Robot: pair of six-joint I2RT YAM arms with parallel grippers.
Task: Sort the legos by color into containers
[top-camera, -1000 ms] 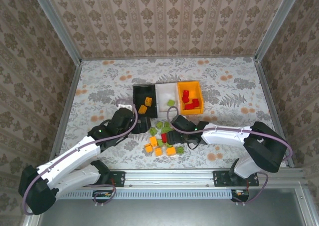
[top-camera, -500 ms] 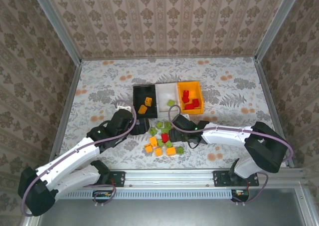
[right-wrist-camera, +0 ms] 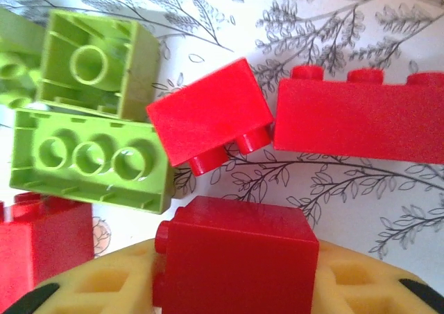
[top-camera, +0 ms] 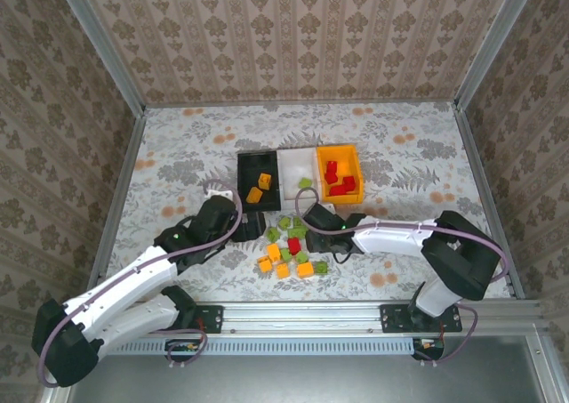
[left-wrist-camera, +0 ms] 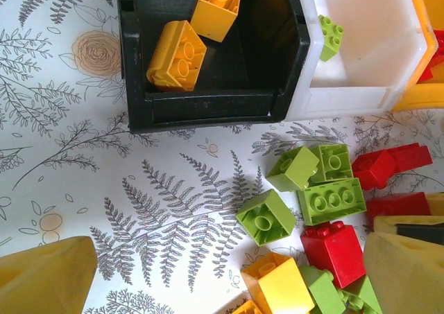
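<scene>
Red, orange-yellow and light green legos (top-camera: 289, 250) lie piled in front of three bins in a row: black (top-camera: 247, 167), white (top-camera: 293, 161) and orange (top-camera: 354, 167). The black bin (left-wrist-camera: 139, 85) holds two orange-yellow bricks (left-wrist-camera: 177, 54). A single green brick (left-wrist-camera: 331, 34) lies in the white bin (left-wrist-camera: 388, 50), and the orange bin holds red ones (top-camera: 338, 179). My left gripper (left-wrist-camera: 229, 279) is open over the pile's left side, nothing between its fingers (left-wrist-camera: 41, 276). My right gripper (right-wrist-camera: 236, 290) is shut on a red brick (right-wrist-camera: 236, 258) at table level, among other red bricks (right-wrist-camera: 208, 116) and green bricks (right-wrist-camera: 90, 158).
Both arms reach in from the near edge and meet at the pile, wrists close together. A metal rail (top-camera: 302, 314) runs along the near edge. Patterned walls enclose the floral table (top-camera: 178, 145) on three sides.
The right gripper has edged a little to the right. The left arm has barely moved.
</scene>
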